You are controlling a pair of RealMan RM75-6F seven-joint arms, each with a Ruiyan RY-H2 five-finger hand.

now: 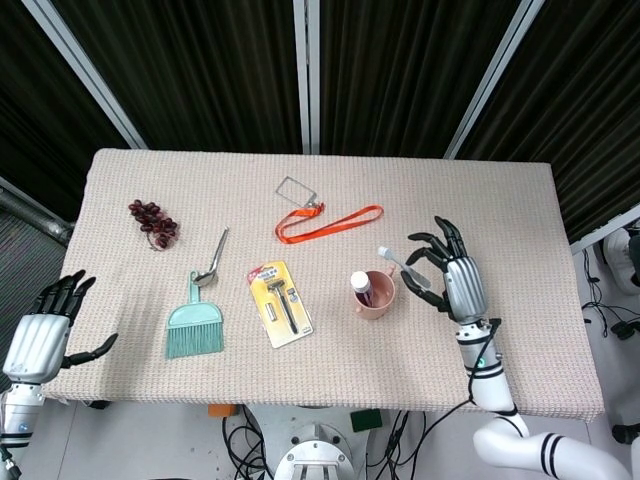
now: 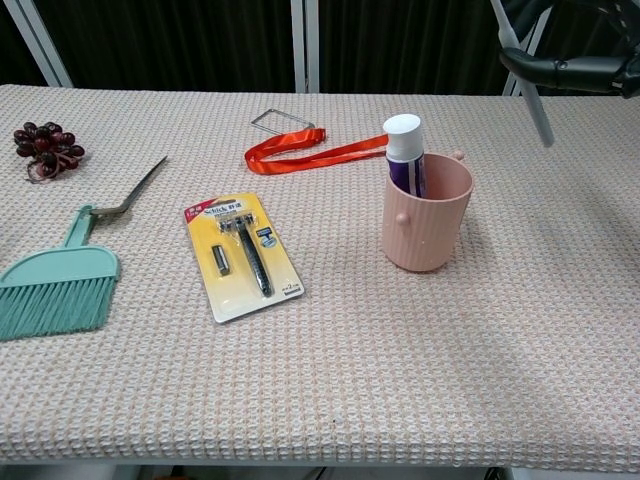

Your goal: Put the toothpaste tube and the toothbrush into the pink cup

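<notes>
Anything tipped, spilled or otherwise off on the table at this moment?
Nothing stands out. The pink cup stands upright with the toothpaste tube in it, cap up. The right hand holds the toothbrush above the table beside the cup. The razor pack and the brush lie flat.

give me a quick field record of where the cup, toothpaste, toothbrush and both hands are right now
pink cup: upright on the table, right of the razor pack
toothpaste tube: standing in the cup, cap up
toothbrush: off the table, right of the cup
right hand: holds the toothbrush
left hand: at the table's left edge, holds nothing, fingers apart
</notes>
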